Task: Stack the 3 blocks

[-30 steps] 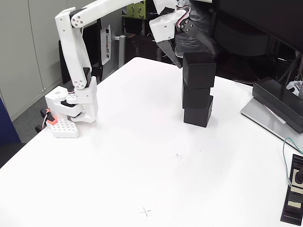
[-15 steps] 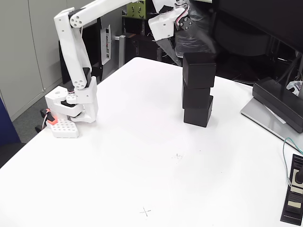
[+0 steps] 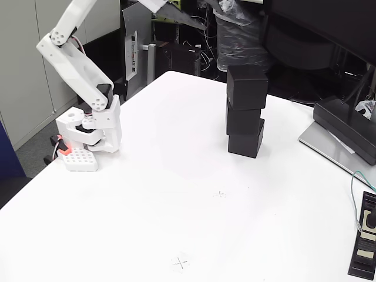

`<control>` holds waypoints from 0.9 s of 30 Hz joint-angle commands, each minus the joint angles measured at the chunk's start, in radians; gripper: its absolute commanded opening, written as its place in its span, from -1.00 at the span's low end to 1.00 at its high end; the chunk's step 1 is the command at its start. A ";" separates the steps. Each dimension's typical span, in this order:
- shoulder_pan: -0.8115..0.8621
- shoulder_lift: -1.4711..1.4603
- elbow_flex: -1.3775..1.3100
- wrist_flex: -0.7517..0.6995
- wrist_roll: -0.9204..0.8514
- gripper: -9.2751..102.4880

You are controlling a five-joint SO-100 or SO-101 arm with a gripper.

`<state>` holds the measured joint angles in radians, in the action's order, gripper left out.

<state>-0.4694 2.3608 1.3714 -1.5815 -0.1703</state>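
— Blocks [image 3: 245,111] stacked three high, standing near the far right part of the desk [image 3: 176,194]; top one sitting slightly skewed on the middle one.

— And the end effector [image 3: 176,13]?

— Pulled up and back toward the top edge of the fixed view, well apart from the stack now, no longer just beside the top block as half a second ago. Holding nothing; whether spread or pressed together, cannot tell from this blur.

— Meaning for the task?

— Looks finished: tower unchanged after release, standing unaided.
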 commanded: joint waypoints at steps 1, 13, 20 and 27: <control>0.006 0.098 -0.029 0.000 0.005 -0.78; 0.048 0.422 0.069 0.008 -0.005 -0.85; 0.143 0.621 0.298 0.028 0.008 -0.85; 0.207 0.767 0.592 0.249 0.008 -0.85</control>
<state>-0.2807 3.0986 1.8623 -1.3959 -0.1703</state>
